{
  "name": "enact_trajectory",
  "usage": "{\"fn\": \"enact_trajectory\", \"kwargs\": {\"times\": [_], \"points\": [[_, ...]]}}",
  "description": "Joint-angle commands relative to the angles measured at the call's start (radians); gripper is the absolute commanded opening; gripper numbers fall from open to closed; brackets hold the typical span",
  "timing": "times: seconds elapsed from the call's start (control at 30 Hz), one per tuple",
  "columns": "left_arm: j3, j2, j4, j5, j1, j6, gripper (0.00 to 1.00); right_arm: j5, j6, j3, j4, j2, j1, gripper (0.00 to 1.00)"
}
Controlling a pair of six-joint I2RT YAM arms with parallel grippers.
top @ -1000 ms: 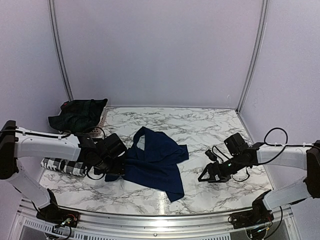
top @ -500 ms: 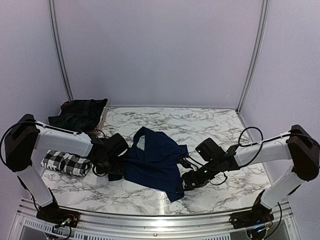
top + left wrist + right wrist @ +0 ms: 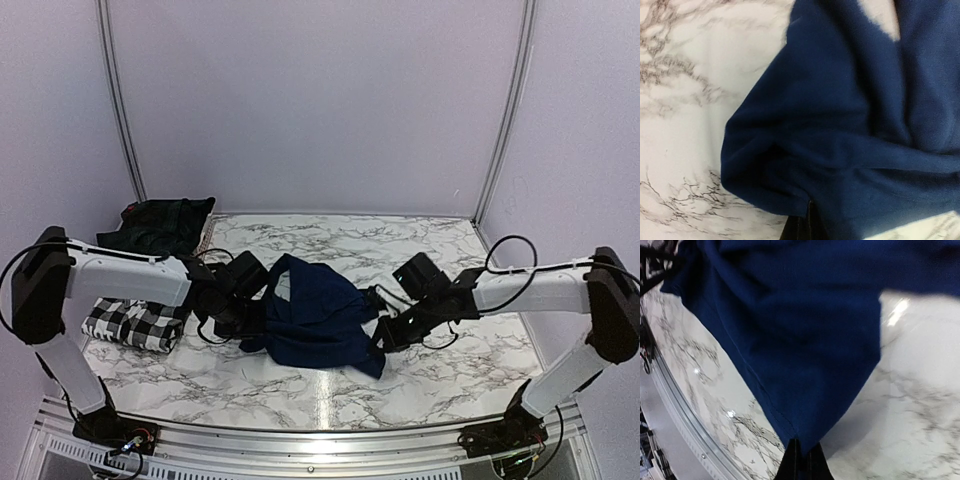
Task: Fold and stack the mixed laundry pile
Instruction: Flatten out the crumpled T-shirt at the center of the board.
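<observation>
A navy blue T-shirt [image 3: 318, 322] lies bunched at the middle of the marble table [image 3: 430, 250], held at both sides. My left gripper [image 3: 252, 322] is shut on its left edge; in the left wrist view the navy blue T-shirt [image 3: 850, 125] folds down over the left gripper [image 3: 805, 227]. My right gripper [image 3: 385, 338] is shut on the shirt's right corner, and in the right wrist view the navy blue T-shirt [image 3: 790, 330] stretches over the table to the right gripper [image 3: 801, 460]. The folded black-and-white check shirt [image 3: 130, 324] lies at the left. The dark green-and-navy plaid garment [image 3: 155, 228] sits at the back left.
A light perforated basket edge [image 3: 204, 243] shows beside the plaid garment. The table's metal front rail [image 3: 320, 440] runs along the near edge, with both arm bases at its corners. Grey walls close the back and sides.
Both grippers have shut on the navy T-shirt. The right arm swung in from the right to the shirt's lower right corner; the shirt has bunched up between the grippers.
</observation>
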Motion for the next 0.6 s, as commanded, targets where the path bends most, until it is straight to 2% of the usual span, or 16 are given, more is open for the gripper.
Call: {"fn": "enact_trajectory", "kwargs": {"times": [0.0, 0.17, 0.33, 0.5, 0.57], "points": [[0.165, -0.144, -0.015, -0.006, -0.003, 0.050, 0.00, 0.178, -0.131, 0.261, -0.247, -0.166, -0.127, 0.00], [0.427, -0.225, -0.066, -0.058, 0.009, 0.123, 0.00, 0.278, -0.274, 0.616, -0.422, -0.196, -0.236, 0.00], [0.650, -0.273, -0.065, -0.027, 0.002, 0.205, 0.00, 0.304, -0.359, 0.946, -0.509, -0.208, -0.238, 0.00], [0.780, -0.321, -0.055, 0.025, -0.054, 0.297, 0.00, 0.270, -0.415, 1.301, -0.690, -0.153, -0.226, 0.00], [0.827, -0.327, -0.048, 0.057, -0.085, 0.330, 0.00, 0.252, -0.426, 1.392, -0.740, -0.142, -0.198, 0.00]]}}
